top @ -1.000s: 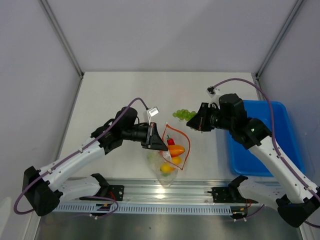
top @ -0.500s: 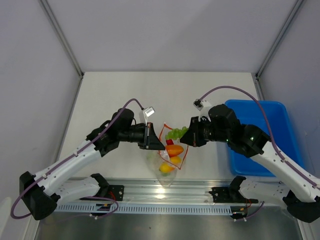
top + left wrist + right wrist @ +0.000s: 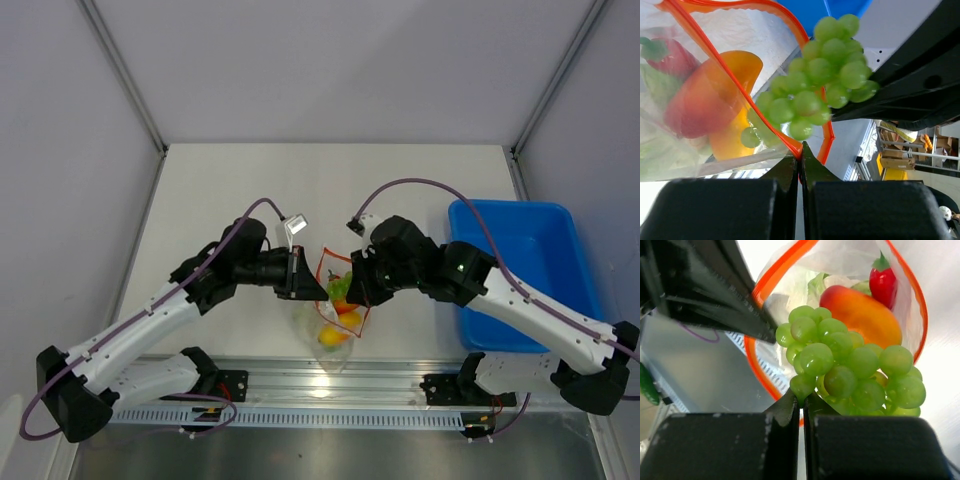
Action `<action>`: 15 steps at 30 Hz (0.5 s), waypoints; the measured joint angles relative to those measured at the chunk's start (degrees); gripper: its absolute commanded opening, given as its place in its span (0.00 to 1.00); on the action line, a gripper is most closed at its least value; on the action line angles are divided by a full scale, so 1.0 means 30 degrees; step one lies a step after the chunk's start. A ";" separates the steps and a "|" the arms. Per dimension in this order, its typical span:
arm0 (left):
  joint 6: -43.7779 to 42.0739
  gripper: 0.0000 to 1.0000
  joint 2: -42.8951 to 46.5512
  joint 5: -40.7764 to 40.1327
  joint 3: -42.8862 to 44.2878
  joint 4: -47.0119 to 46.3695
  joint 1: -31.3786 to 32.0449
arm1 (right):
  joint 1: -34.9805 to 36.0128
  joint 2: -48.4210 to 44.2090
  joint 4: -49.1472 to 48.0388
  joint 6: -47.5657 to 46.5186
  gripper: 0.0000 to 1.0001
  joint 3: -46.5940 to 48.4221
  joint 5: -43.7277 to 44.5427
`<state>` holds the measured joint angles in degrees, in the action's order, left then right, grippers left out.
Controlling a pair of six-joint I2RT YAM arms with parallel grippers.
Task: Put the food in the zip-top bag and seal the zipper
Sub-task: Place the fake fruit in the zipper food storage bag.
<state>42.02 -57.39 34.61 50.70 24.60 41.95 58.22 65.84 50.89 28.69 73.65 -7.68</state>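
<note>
The clear zip-top bag (image 3: 335, 330) hangs near the table's front edge with its mouth open. My left gripper (image 3: 318, 290) is shut on the orange-red zipper (image 3: 765, 117) at the mouth's edge and holds it up. My right gripper (image 3: 352, 290) is shut on the green bumpy bunch (image 3: 845, 365) and holds it right at the bag's mouth; the bunch also shows in the left wrist view (image 3: 817, 95). Inside the bag lie the orange-yellow fruit (image 3: 862, 315), the red chili pepper (image 3: 883, 282) and a pale green-and-white vegetable (image 3: 832, 282).
A blue plastic bin (image 3: 520, 270) stands on the right side of the table, behind my right arm. A metal rail (image 3: 330, 385) runs along the near edge below the bag.
My right gripper has carried the green bunch leftward and forward from the table's middle to the bag's mouth. My left gripper has kept its hold on the zipper with little movement.
</note>
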 measured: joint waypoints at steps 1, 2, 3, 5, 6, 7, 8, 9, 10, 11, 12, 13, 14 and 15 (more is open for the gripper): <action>0.0000 0.01 0.0073 0.0000 0.0000 0.0007 0.0000 | 0.0066 0.0401 0.0015 -0.0124 0.00 0.0197 0.0124; 0.0007 0.01 0.0160 0.0000 0.0000 0.0007 0.0000 | 0.0117 0.0809 0.0022 -0.0248 0.00 0.0408 0.0262; 0.0007 0.01 0.0270 0.0000 -0.0015 0.0007 0.0000 | 0.0168 0.1137 -0.0007 -0.0342 0.00 0.0554 0.0321; 0.0007 0.00 0.0452 -0.0007 -0.0080 0.0007 0.0000 | 0.0233 0.1938 0.0007 -0.0568 0.00 0.0896 0.0517; 0.0022 0.01 0.0539 0.0000 -0.0117 0.0007 0.0000 | 0.0277 0.2288 -0.0029 -0.0605 0.00 0.1049 0.0627; 0.0036 0.01 0.0590 0.0000 -0.0124 0.0029 0.0000 | 0.0291 0.2608 -0.0058 -0.0605 0.00 0.1195 0.0707; 0.0044 0.01 0.0641 0.0000 -0.0131 0.0022 0.0000 | 0.0313 0.2878 -0.0102 -0.0605 0.00 0.1311 0.0794; 0.0051 0.01 0.0678 0.0000 -0.0153 0.0022 0.0000 | 0.0313 0.3082 -0.0160 -0.0597 0.00 0.1399 0.0874; 0.0058 0.01 0.0707 0.0000 -0.0160 0.0022 0.0000 | 0.0313 0.3279 -0.0182 -0.0597 0.04 0.1515 0.0933; 0.0066 0.00 0.0714 0.0000 -0.0168 0.0029 0.0000 | 0.0313 0.3475 -0.0189 -0.0590 0.06 0.1661 0.0976; 0.0073 0.01 0.0721 0.0000 -0.0175 0.0022 0.0000 | 0.0321 0.3650 -0.0204 -0.0583 0.08 0.1843 0.1035; 0.0080 0.01 0.0729 0.0000 -0.0189 0.0029 0.0000 | 0.0321 0.3810 -0.0270 -0.0583 0.22 0.2004 0.1078; 0.0131 0.01 0.0729 0.0000 -0.0197 0.0022 0.0000 | 0.0321 0.3905 -0.0357 -0.0488 0.31 0.2084 0.1093; 0.0160 0.01 0.0736 0.0000 -0.0226 0.0015 0.0000 | 0.0321 0.3993 -0.0452 -0.0430 0.36 0.2164 0.1115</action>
<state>42.50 -55.18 34.61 50.02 24.64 41.95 59.18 77.82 49.54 27.40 80.14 -4.34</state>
